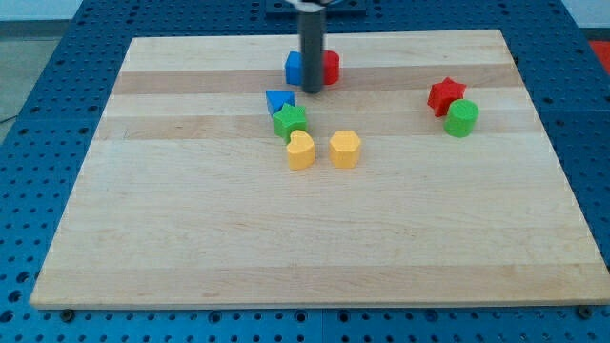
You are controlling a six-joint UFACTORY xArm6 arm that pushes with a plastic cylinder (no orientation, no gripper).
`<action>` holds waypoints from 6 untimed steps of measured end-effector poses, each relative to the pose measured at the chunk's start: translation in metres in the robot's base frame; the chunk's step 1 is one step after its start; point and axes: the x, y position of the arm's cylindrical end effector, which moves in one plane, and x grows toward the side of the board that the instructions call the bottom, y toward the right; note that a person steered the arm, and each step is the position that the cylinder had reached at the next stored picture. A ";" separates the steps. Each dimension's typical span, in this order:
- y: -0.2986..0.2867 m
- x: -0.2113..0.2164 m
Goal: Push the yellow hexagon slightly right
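The yellow hexagon (345, 149) sits near the board's middle. A yellow heart-shaped block (300, 151) lies just to its left, a small gap apart. My tip (311, 90) is toward the view's top, in front of a blue block (294, 68) and a red block (330, 67). The tip is well above the yellow hexagon in the view and a little left of it, not touching it. A blue triangle (278, 100) and a green star (290, 120) lie between the tip and the yellow heart.
A red star (445, 94) and a green round block (462, 117) sit together at the view's right. The wooden board (315, 248) rests on a blue perforated table (38, 114).
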 end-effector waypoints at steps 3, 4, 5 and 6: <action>0.040 0.141; 0.021 0.136; 0.006 0.116; 0.054 0.109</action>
